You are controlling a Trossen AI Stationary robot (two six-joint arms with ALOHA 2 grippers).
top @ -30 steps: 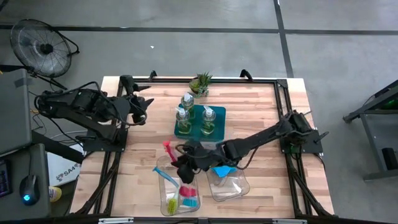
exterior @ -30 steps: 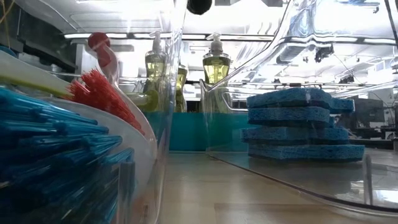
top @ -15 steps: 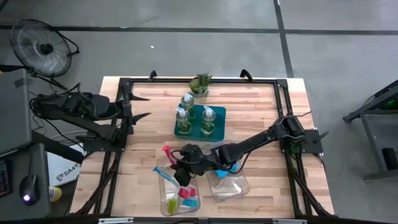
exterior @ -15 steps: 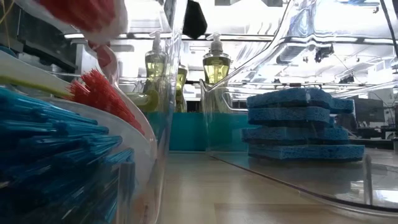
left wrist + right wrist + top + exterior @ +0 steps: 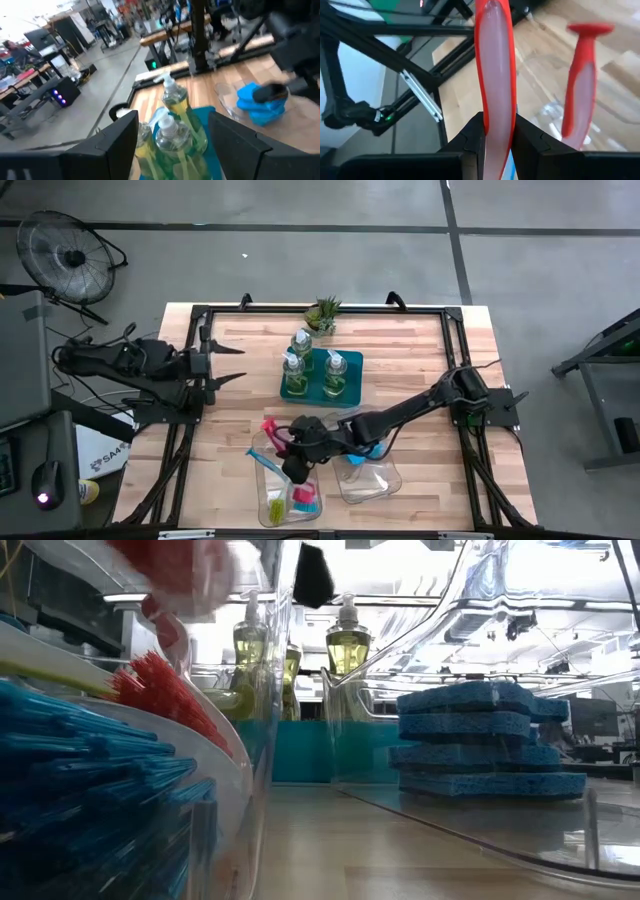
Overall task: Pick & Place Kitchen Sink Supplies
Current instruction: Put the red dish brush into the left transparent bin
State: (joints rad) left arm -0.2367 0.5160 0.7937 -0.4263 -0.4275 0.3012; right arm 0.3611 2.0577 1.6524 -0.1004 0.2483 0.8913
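since my right gripper (image 5: 497,132) is clamped on the red-pink brush (image 5: 495,65), i'd lower it straight into the clear bin (image 5: 270,470) below, clear of the rim.

No legible text, label, brand, number or sign in any of the current views.

High view: a white box (image 5: 98,448) at the lower left of the frame, beside the table, carries dark markings, possibly lettering; too small to read.

Soap bottles (image 5: 172,125), centre of the left wrist view: no label can be made out.

Low view and right wrist view: no print visible on anything.
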